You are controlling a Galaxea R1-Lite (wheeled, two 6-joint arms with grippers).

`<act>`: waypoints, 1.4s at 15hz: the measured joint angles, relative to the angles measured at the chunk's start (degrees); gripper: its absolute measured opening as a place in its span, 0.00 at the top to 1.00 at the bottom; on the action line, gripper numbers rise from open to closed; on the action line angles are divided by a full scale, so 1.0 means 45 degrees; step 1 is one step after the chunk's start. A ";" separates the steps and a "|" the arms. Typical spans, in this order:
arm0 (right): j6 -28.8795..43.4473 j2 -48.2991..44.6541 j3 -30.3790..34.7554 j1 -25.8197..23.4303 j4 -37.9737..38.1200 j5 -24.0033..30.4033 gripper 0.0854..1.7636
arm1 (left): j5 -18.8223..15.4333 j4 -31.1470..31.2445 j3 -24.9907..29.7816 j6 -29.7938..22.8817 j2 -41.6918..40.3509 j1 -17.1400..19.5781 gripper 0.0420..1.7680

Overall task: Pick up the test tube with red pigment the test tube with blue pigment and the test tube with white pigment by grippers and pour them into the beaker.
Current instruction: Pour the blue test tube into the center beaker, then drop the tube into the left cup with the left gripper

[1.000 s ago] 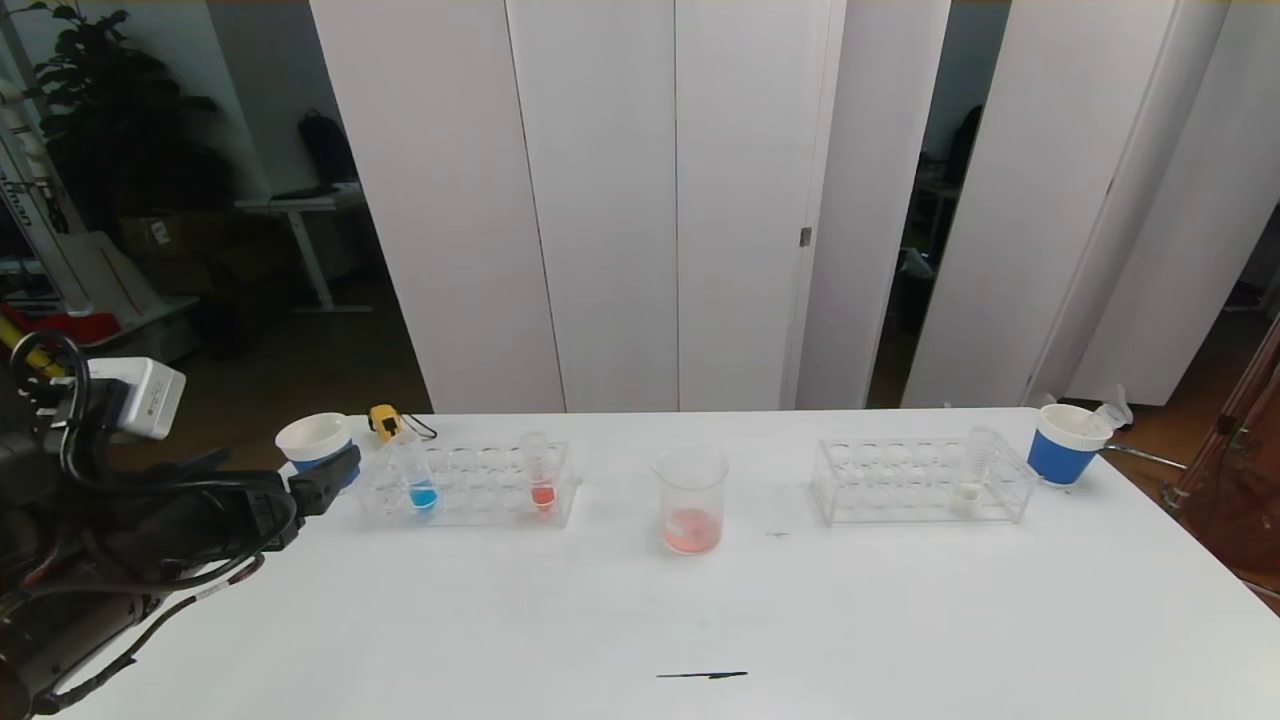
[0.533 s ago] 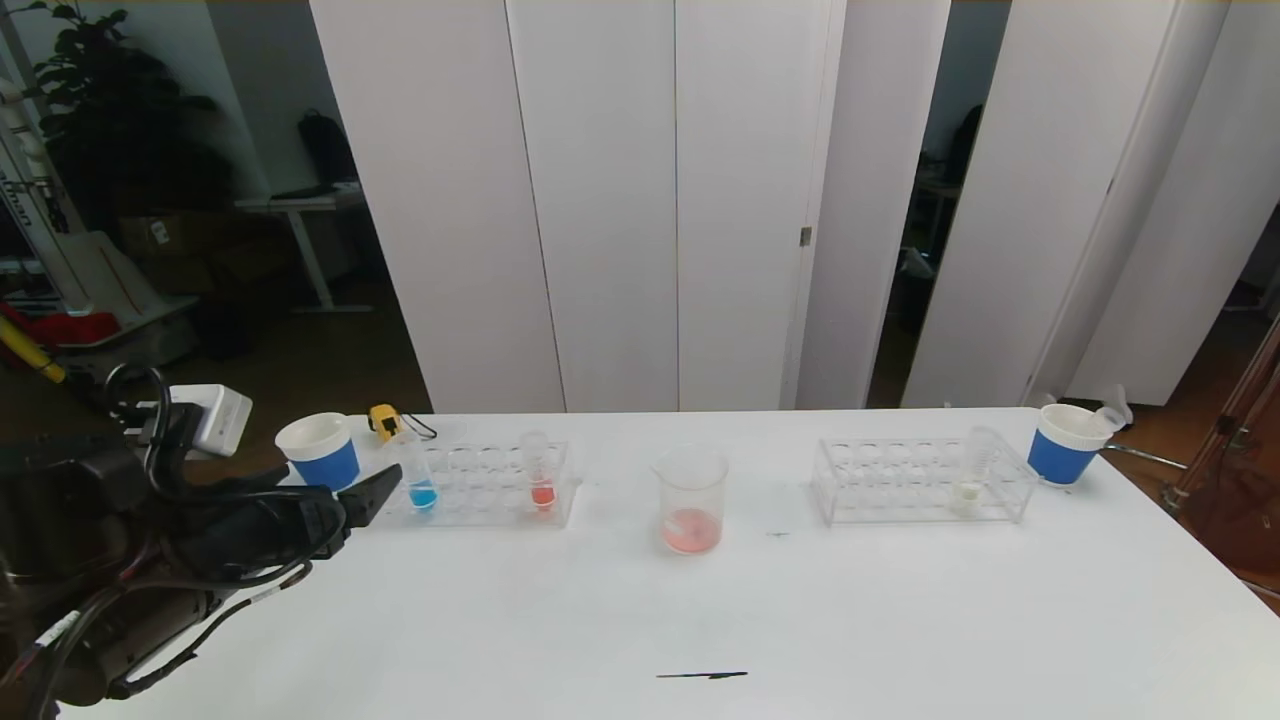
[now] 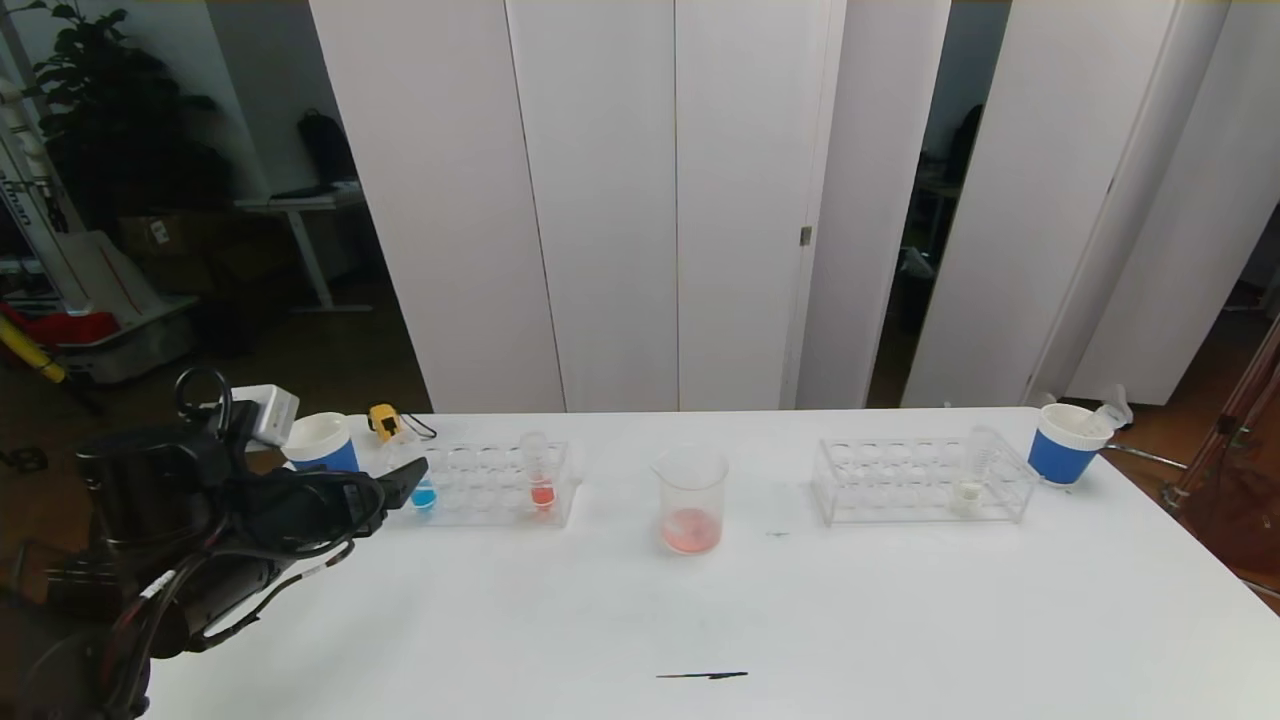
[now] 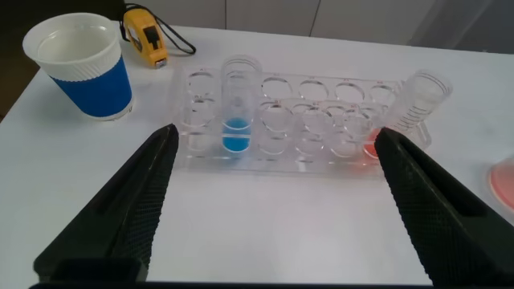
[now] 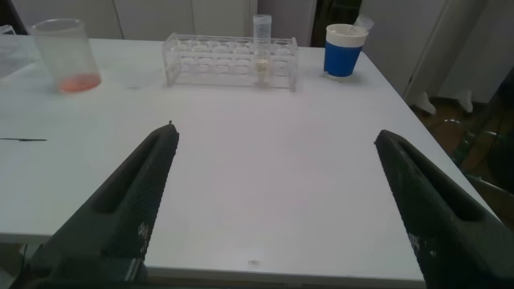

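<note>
One of three pours looks done: reddish liquid sits in the beaker, blue & white haven't gone in yet.

Beaker: mid-table, btwn the two racks, upright, thin red-orange layer at the bottom. No blue or white mixed in, as far as visible.

Red tube: upright in the left rack, right end. Some red at its base, so not fully emptied, or so it appears.

Blue tube: upright in the left rack, left end, blue liquid at bottom, untouched. Judged next in line.

White tube: upright in the right rack, twd its right end, cream liquid at bottom. Not yet poured.

Left gripper: low over the table at the near-left end of the left rack, just beside the blue tube, not touching it. Fingers wide apart, nothing btwn them; wrist view shows the rack and blue tube framed ahead btwn the two fingers.

Right gripper: not seen in the head view; its wrist cam shows fingers spread wide, empty, hanging near the table's near edge, well apart from the right rack and white tube. Looks parked.

Left to do: grasp blue, pour, return; same for white, prob. by the right arm since it's on that side.

Cups: blue-and-white paper cup behind the left arm, another at the far right. Not part of the job.
</note>
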 joint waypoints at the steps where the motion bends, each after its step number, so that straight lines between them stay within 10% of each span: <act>1: 0.0000 0.0000 0.0000 0.0000 0.0000 0.0000 0.01 | 0.0000 -0.0043 -0.0165 -0.0081 0.0222 0.0038 0.01; 21: 0.0000 0.0000 0.0000 0.0000 0.0005 0.0005 0.01 | 0.0087 -0.1208 -0.3061 -0.0504 0.4324 0.0488 0.01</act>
